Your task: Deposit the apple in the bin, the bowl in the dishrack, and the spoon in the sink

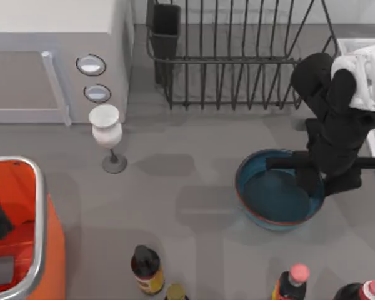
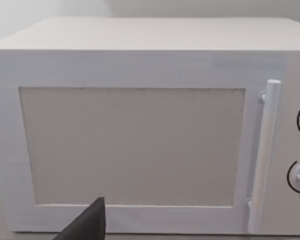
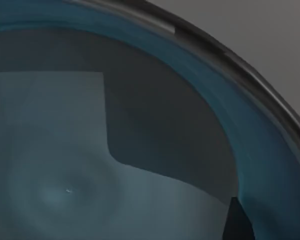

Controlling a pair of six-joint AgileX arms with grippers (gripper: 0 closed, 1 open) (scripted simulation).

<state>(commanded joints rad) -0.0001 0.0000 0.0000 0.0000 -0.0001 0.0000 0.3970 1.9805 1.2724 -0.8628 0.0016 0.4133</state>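
text: none legible | labels: bottle labels unreadable | numbers/signs: none

The wide round teal-blue bowl (image 1: 272,200) with a thin reddish-brown rim sits upright on the grey table, right of centre. Behind it stands the dark wire dishrack (image 1: 237,56). The orange silver-rimmed bin (image 1: 40,250) occupies the near left corner, the pale white-rimmed sink (image 1: 356,45) the right edge.
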